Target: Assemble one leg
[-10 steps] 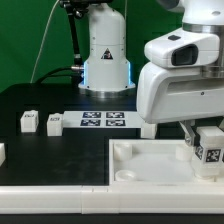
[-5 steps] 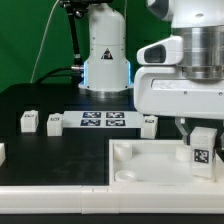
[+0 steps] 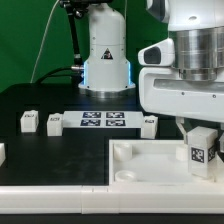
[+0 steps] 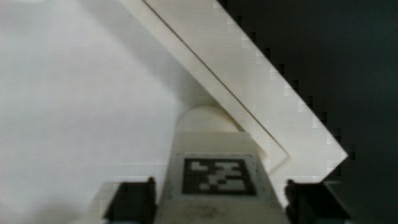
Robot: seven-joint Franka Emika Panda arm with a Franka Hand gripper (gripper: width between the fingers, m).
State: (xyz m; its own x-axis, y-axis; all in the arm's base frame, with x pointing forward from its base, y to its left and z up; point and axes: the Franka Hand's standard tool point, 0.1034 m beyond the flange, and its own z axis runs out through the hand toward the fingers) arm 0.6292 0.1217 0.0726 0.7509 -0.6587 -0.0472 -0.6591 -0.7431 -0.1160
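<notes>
My gripper [image 3: 202, 140] is shut on a leg [image 3: 201, 147], a small white block with a black-and-white tag on its face. It holds the leg upright over the corner of the large square white piece [image 3: 150, 162] at the exterior view's right. In the wrist view the leg [image 4: 217, 172] sits between the two dark fingers [image 4: 128, 200], close to the raised rim of the white piece [image 4: 231, 80]. More legs [image 3: 29, 121] [image 3: 54, 123] [image 3: 149, 124] lie on the black table.
The marker board [image 3: 102, 121] lies flat behind the white piece. The robot's white base [image 3: 106, 50] stands at the back. Another white part [image 3: 2, 153] shows at the exterior view's left edge.
The gripper has turned in place, turning the leg with it over the white piece's corner.
</notes>
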